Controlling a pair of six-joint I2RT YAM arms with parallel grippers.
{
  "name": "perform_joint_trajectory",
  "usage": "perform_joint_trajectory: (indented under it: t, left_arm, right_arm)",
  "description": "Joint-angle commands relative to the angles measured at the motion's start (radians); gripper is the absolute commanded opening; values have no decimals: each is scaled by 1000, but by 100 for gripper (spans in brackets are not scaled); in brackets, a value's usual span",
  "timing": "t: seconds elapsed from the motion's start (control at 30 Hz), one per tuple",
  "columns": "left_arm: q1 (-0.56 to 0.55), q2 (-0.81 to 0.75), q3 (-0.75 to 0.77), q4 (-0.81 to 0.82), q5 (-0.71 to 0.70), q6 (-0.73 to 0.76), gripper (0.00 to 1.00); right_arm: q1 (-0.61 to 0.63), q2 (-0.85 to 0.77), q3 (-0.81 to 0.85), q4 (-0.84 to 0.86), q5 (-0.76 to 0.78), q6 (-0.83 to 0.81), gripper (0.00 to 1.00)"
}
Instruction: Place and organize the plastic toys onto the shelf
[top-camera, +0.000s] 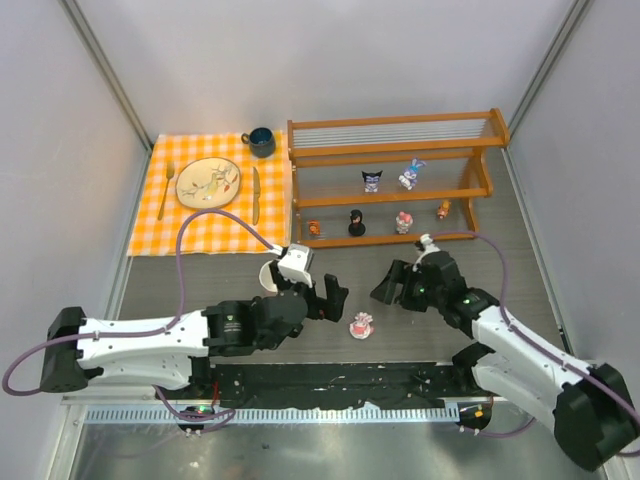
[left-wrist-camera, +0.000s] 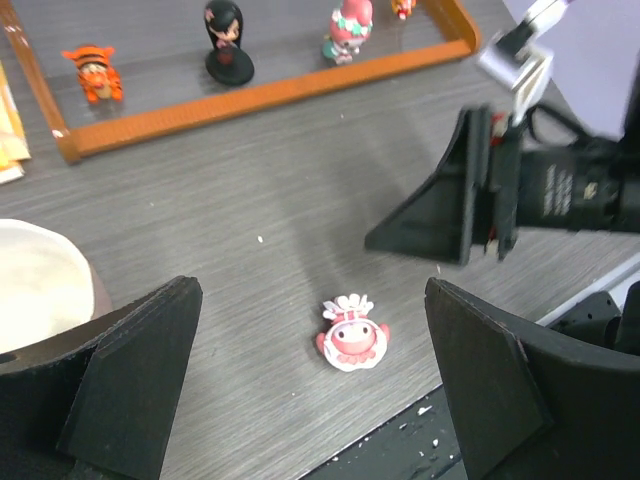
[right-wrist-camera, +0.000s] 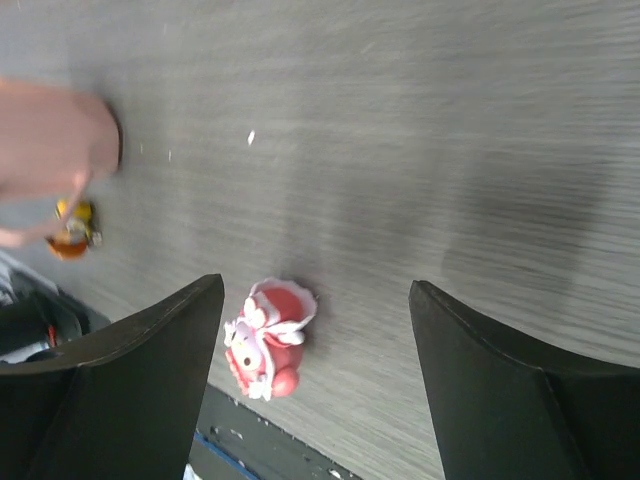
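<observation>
We find the left hand (top-camera: 334, 297) and right hand (top-camera: 392, 284) both spread wide, holding nothing; one pink-white toy (top-camera: 361, 325) lies on the desk (top-camera: 520, 255) just below the gap between them; six other toys (top-camera: 372, 180) stand in the shelf (top-camera: 400, 130).

The left arm (top-camera: 150, 340) is held raised and folded at its elbow. Its white links lead into a black wrist. The left gripper (top-camera: 337, 297) has its jaws spread wide and grips nothing. In its own wrist view the two black fingers (left-wrist-camera: 130, 385) stand far apart at the frame's sides.

The right arm (top-camera: 520, 355) bends at the elbow and reaches across toward the other arm. The right gripper (top-camera: 388, 285) also has its jaws parted wide and is empty. Its own camera shows the same wide gap.

The two grippers face each other, near but apart. The right one sits ahead and to the right of the left one's fingertips.
</observation>
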Motion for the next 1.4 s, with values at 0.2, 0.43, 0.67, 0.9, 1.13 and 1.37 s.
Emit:
perform_joint_trajectory:
  t: [0.2,0.43,0.67,0.9,1.13,1.37]
  left_arm:
    - [-2,-84,-23,-60,-95,-4,99]
    - [-2,-121,-51,-75,-103,-20,99]
    - [-2,-127,-71,-81,-105,-30,98]
    - [-2,-138,-86,-83,-105,-47,98]
    - [-2,-150,-94,-92,-128,-57,98]
    - [-2,-154,-91,-112,-131,-66,98]
  right_arm:
    - [301,286,116,217,146,-74,66]
    - [355,434,188,197,238,-137,58]
    - [395,493,217,102,322,-165,73]
    - [432,462,208,-18,391,-100,66]
    - [479,317,148,-151,444,62,62]
    - [531,153,87,-231,425,159,64]
